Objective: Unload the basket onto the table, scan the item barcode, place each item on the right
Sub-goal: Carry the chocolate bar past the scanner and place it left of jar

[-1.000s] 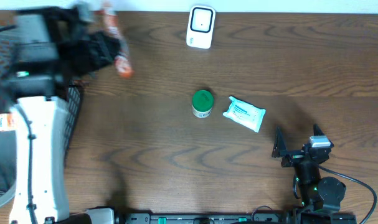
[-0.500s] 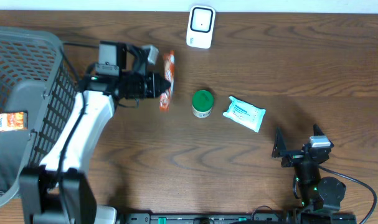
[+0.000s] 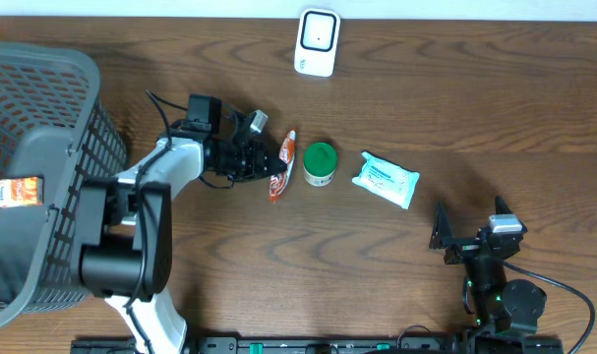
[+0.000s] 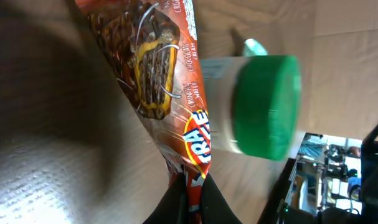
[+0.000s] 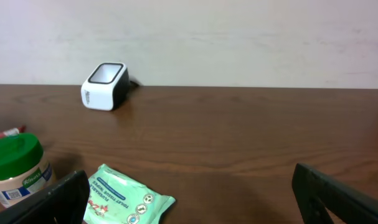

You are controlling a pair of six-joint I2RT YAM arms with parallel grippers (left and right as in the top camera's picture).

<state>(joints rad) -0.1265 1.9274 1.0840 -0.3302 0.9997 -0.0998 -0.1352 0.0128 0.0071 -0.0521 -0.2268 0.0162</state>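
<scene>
Left gripper (image 3: 267, 163) clamped shut on the wafer (image 3: 282, 164), held just left of the jar (image 3: 320, 163); right gripper (image 3: 470, 220) spread wide, well right of the jar.

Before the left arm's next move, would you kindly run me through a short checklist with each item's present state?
1. Left end effector shut on the wafer pack: ok.
2. Barcode side turned toward the scanner: cannot tell; no barcode shows in any view.
3. Scanner unobstructed: ok.
4. Pack clear of the jar: cannot tell; they sit very close.
5. Right end effector open and well away from the pack: ok.
</scene>
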